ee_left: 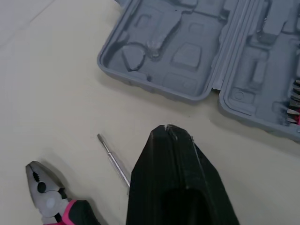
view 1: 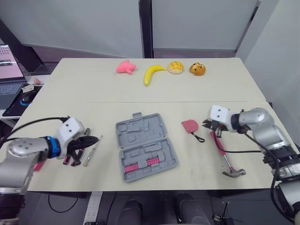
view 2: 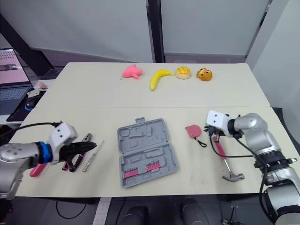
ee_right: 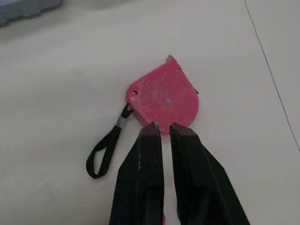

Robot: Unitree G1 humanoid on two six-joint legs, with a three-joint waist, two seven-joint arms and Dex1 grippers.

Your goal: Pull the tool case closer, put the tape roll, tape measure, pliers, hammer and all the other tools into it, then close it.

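The pink tape measure (ee_right: pixel 164 98) lies flat on the table (view 1: pixel 93 89) at 3 o'clock from the open tool case (view 1: pixel 145 146), near it but apart. It looks like a hard, smooth plastic shell, small and fairly light. I'd pinch it across the rim, since its black loop (ee_right: pixel 104 153) is limp. The right end effector (ee_right: pixel 161 126) sits just at its edge, fingers all but together, holding nothing. At 9 o'clock from the case, the left end effector (ee_left: pixel 168 127) is pressed together, empty, beside the pliers (ee_left: pixel 47 197).
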